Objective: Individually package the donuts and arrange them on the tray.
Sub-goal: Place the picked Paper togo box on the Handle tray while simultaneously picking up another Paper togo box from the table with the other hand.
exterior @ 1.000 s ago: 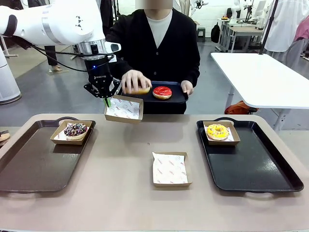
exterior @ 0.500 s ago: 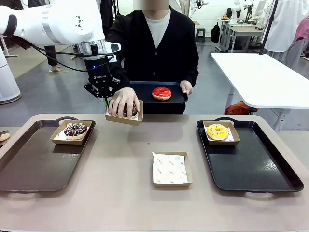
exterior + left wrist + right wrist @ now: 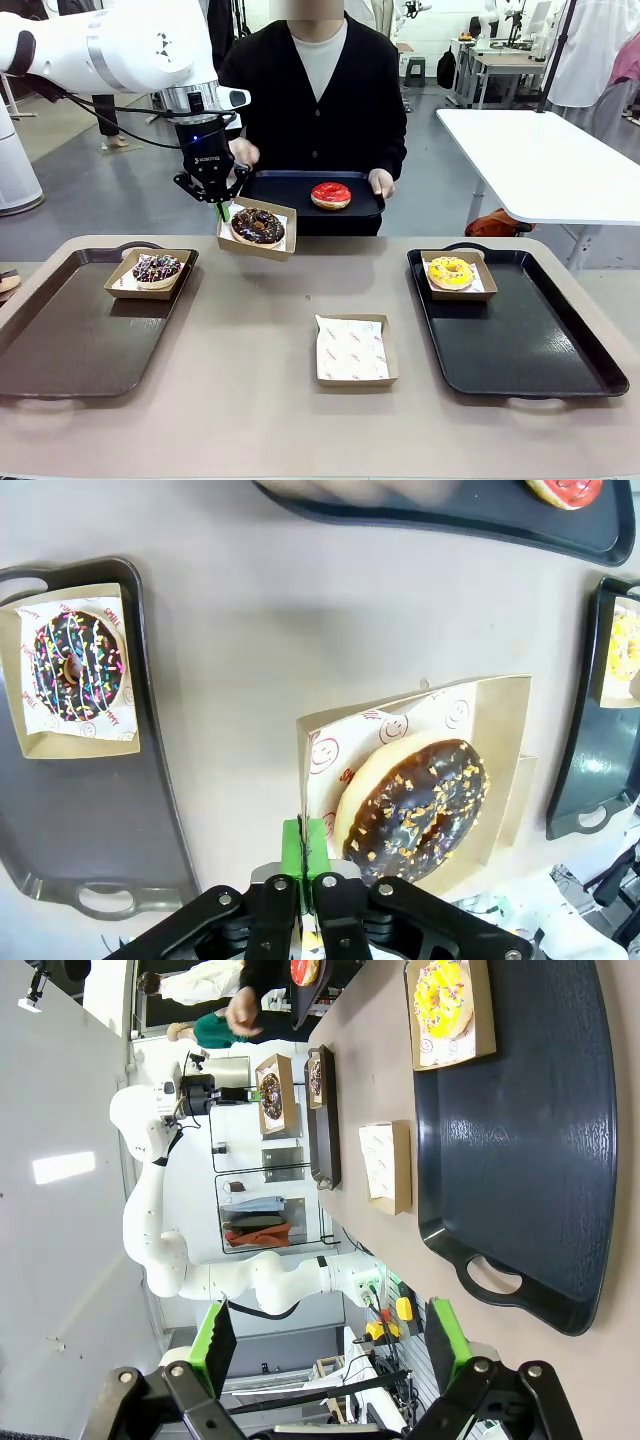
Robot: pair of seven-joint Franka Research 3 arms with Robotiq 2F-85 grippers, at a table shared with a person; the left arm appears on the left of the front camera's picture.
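Beside left tool (image 3: 302, 846), chocolate donut (image 3: 415, 805), in pinched box (image 3: 497, 712)

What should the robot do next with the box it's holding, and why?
Probably swing the box over to the left tray and set it down beside the sprinkle donut. The left gripper is shut on the box's edge, the chocolate donut already sits inside, the person's hand is clear of it, and that tray has bare room.

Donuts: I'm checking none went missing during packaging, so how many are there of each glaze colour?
Yellow-glazed donut: 1
Red-glazed donut: 1
Dark chocolate donut: 1
Sprinkled chocolate donut: 1
Total: 4
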